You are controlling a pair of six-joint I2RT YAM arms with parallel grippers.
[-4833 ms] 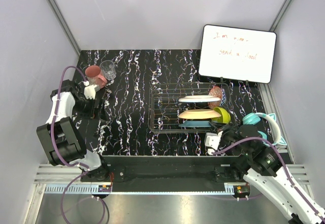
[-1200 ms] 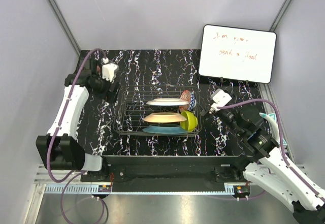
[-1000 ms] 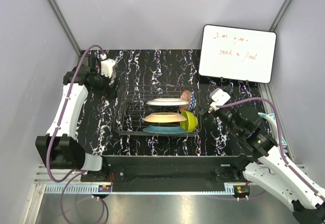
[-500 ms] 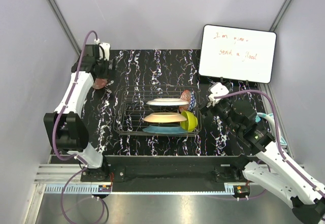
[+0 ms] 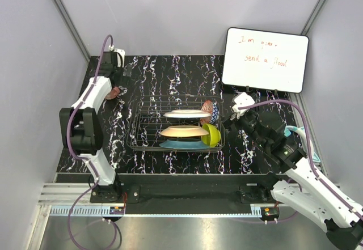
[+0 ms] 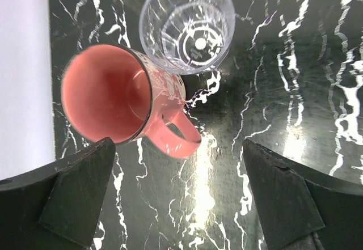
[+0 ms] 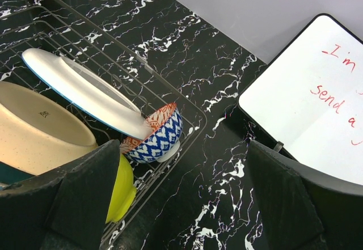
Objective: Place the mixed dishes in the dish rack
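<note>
Pink mug (image 6: 108,94) nxt to clear glass (image 6: 187,26)

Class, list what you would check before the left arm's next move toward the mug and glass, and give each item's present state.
1. Left gripper open and empty: ok.
2. Pink mug mouth up, below that gripper: ok.
3. Clear glass standing apart from the mug: cannot tell; their rims overlap in the wrist view.
4. Dish rack has bare wire left of the plates: ok.
5. Right gripper open, empty, outside the rack: ok.
</note>
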